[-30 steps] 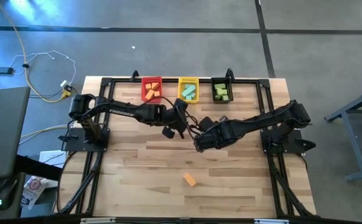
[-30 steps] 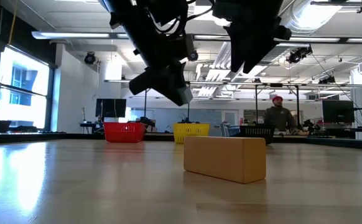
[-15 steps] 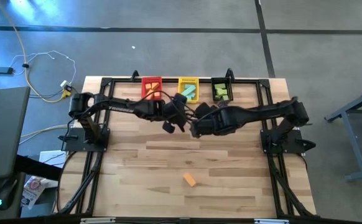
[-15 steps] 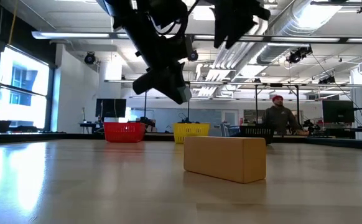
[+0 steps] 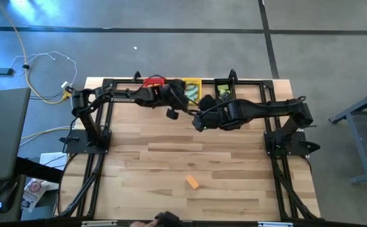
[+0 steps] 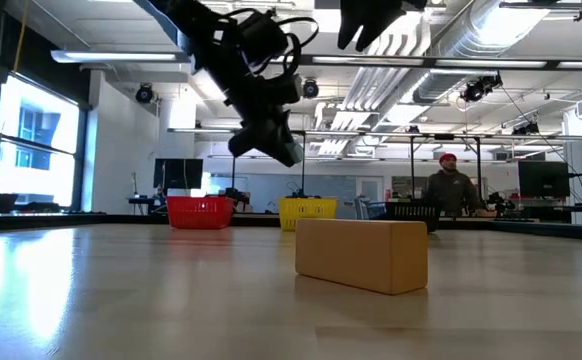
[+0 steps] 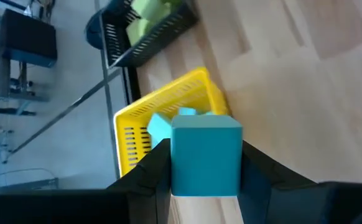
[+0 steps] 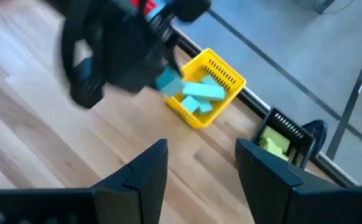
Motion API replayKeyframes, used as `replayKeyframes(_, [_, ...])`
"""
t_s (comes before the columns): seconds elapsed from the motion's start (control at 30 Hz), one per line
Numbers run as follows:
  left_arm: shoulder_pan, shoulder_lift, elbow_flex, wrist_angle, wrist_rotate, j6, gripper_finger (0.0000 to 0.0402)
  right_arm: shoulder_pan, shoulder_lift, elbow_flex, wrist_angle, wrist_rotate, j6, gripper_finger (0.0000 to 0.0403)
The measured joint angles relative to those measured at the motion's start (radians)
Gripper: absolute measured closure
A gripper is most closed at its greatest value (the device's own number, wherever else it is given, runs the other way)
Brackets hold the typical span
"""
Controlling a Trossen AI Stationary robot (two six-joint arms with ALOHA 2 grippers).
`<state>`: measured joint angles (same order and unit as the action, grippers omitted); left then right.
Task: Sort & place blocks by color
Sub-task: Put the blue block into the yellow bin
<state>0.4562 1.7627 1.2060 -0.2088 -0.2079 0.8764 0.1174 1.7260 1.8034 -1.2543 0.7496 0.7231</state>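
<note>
We have moved our left claw (image 7: 203, 167), squeezing a teal block (image 7: 206, 152), up over the yellow bin (image 7: 162, 112) just ahead of it, so we can drop it; our right claw (image 8: 199, 168) hangs open nearby.

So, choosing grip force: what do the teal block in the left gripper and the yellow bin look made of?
Teal block: probably foam, matte, no shine, soft-looking edges. Yellow bin: likely moulded plastic, slightly glossy, with slotted walls. Neither is certain from looks alone.

Gray floor (image 5: 171, 44), perhaps concrete; bright windows (image 6: 31, 140)
</note>
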Motion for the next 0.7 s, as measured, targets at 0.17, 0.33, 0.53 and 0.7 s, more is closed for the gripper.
replayKeyframes(0.17, [0.095, 0.028, 0.000, 0.074, 0.155, -0.036, 0.0294, 0.009, 0.003, -0.038, -0.009, -0.037, 0.063, 0.0229])
replayKeyframes(0.33, [0.177, 0.076, 0.000, 0.156, 0.326, -0.131, 0.0294, 0.020, 0.003, -0.112, -0.011, -0.092, 0.128, 0.0229])
replayKeyframes(0.53, [0.219, 0.106, 0.000, 0.226, 0.347, -0.193, 0.0294, 0.041, 0.003, -0.189, 0.011, -0.133, 0.195, 0.0229])
replayKeyframes(0.7, [0.219, 0.107, 0.000, 0.230, 0.323, -0.217, 0.0294, 0.064, 0.003, -0.279, 0.087, -0.160, 0.219, 0.0229])
